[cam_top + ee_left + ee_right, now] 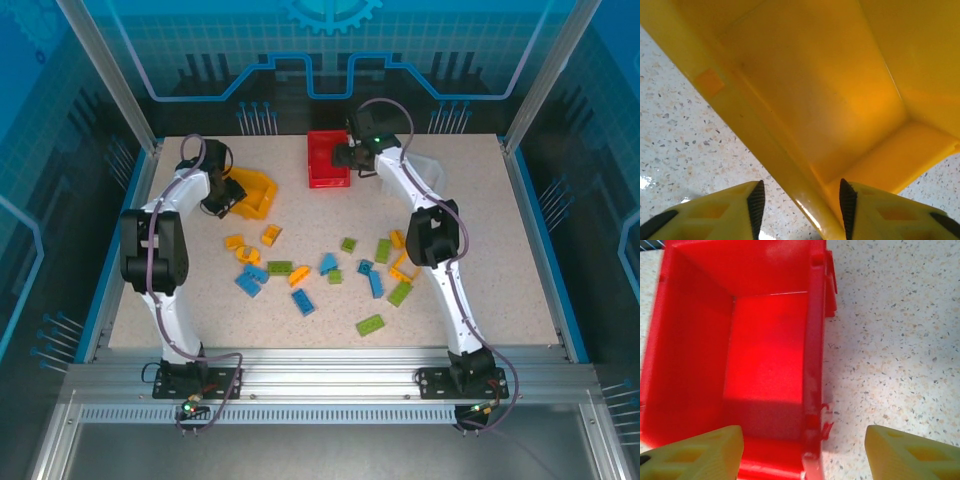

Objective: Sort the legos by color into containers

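Observation:
The yellow-orange container [262, 190] sits at the back left, tilted. My left gripper [222, 203] is at its near-left wall. In the left wrist view the left gripper [802, 200] straddles that wall [765, 140], one pad outside over the table and one inside, with a gap still showing on the outer side. The red container [322, 150] stands at the back centre. My right gripper [352, 158] is open wide across its right wall [815, 340], and the right gripper [804, 432] holds nothing. The red container's inside looks empty. Legos lie mid-table: blue [249, 284], green [370, 324], yellow-orange [235, 241].
A white container [432, 165] stands at the back right, partly hidden behind the right arm. Blue walls and metal posts enclose the table. The arms' bases are bolted at the near edge [320, 355].

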{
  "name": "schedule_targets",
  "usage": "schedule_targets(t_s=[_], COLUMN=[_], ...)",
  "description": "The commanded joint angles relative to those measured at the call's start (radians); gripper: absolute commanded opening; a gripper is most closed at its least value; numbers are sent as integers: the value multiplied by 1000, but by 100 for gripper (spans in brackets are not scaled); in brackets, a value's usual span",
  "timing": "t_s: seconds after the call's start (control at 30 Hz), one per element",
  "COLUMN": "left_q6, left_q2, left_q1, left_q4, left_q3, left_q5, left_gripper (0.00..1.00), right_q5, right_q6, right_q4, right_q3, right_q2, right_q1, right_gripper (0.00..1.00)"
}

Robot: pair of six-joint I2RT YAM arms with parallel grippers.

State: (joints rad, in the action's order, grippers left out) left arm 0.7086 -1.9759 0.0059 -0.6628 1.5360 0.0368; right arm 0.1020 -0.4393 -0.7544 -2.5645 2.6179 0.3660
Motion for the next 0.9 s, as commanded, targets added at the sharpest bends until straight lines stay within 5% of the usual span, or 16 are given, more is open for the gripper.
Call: schedule_targets(t_s=[0.0,0.37,0.87], left_q6=[-63,-285,-345], left_q2=[-11,-70,38], left_q1=[15,-28,-115], left_q4=[-1,-56,-76], left_q3=[39,107,-83], left_q5=[26,-11,14], left_gripper=[41,10,0], right_q5=[-23,-10,27], right_q6=[16,48,53], right_q4=[-27,-9,-31], right_q3=[-77,-104,-19], right_q2=[58,86,42], right_q1=[-23,-8,24], right_gripper=[63,44,25])
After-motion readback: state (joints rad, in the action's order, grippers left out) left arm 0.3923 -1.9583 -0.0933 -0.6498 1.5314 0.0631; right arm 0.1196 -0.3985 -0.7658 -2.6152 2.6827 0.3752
